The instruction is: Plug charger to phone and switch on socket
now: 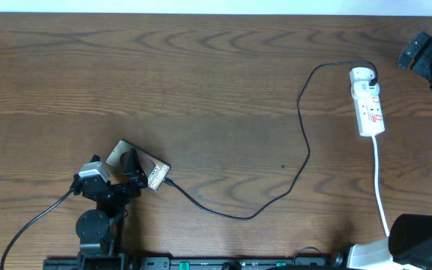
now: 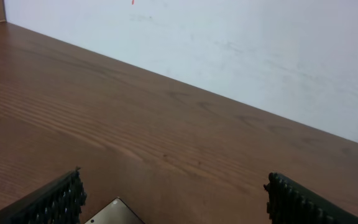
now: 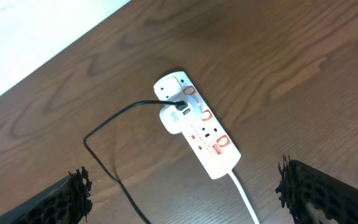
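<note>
The phone (image 1: 147,169) lies flat at the front left of the table; only one corner of it shows in the left wrist view (image 2: 112,212). My left gripper (image 1: 130,166) is over the phone, its fingers (image 2: 176,199) wide open and holding nothing. The charger, a thin black cable (image 1: 304,142), runs from the phone's right end, where its tip (image 1: 169,182) touches the phone, in a long curve to the white plug on the socket (image 1: 369,105). The socket (image 3: 199,132) lies below my open right gripper (image 3: 185,193), which hangs above the table at the far right (image 1: 424,54). The charger cable (image 3: 107,158) passes beside it.
The socket's thicker white cord (image 1: 379,187) runs toward the front edge; it also shows in the right wrist view (image 3: 244,196). The right arm's base (image 1: 418,240) stands at the front right and the left arm's base (image 1: 92,229) at the front left. A white wall (image 2: 229,37) borders the table's far edge.
</note>
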You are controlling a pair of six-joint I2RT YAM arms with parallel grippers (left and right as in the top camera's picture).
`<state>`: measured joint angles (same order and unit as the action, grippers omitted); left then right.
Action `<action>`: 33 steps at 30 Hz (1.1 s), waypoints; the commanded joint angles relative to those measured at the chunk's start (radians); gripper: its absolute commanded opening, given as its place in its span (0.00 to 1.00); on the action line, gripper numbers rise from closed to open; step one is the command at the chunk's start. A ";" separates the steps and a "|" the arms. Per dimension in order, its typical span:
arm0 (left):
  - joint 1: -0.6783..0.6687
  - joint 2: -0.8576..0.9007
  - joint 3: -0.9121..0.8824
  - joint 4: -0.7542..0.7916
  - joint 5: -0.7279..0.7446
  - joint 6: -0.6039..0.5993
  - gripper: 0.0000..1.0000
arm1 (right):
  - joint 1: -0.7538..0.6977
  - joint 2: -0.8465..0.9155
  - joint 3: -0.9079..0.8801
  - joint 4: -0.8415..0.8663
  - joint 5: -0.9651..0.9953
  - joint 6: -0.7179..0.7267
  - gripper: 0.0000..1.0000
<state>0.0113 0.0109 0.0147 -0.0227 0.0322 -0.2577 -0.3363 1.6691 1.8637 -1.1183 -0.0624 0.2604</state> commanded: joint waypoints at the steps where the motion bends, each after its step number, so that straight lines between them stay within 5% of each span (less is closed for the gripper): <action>1: 0.005 -0.007 -0.010 -0.048 -0.002 0.014 0.91 | 0.000 0.001 -0.001 -0.001 0.008 0.013 0.99; 20: 0.005 -0.007 -0.010 -0.048 -0.002 0.014 0.91 | 0.011 -0.014 -0.032 0.037 0.023 0.005 0.99; 25: 0.005 -0.007 -0.010 -0.048 -0.002 0.014 0.91 | 0.113 -0.145 -0.283 0.362 0.023 -0.005 0.99; 33: 0.005 -0.007 -0.010 -0.048 -0.002 0.014 0.91 | 0.291 -0.488 -0.920 1.026 0.023 -0.220 0.99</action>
<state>0.0116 0.0109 0.0185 -0.0288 0.0418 -0.2573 -0.0830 1.3098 1.1271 -0.1909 -0.0498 0.1688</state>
